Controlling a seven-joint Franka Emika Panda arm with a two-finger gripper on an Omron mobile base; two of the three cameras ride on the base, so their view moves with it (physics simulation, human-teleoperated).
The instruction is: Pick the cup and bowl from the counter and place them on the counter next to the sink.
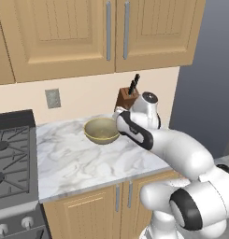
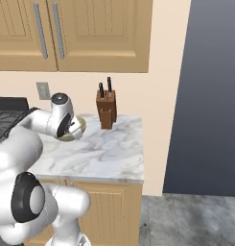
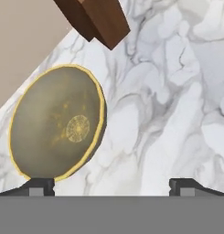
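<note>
The olive-gold bowl sits upright on the white marble counter, toward the back near the wall. My gripper hovers just above the counter, open, with nothing between its fingers. In the hand view the bowl lies ahead and to the left, its rim close to the left fingertip. From the right base view a sliver of the bowl peeks out behind my hand. The cup and the sink are out of view.
A wooden knife block stands against the wall just right of the bowl, also at the top of the hand view as knife block. A black gas stove borders the counter's left end. The counter's right end drops off beside a dark panel.
</note>
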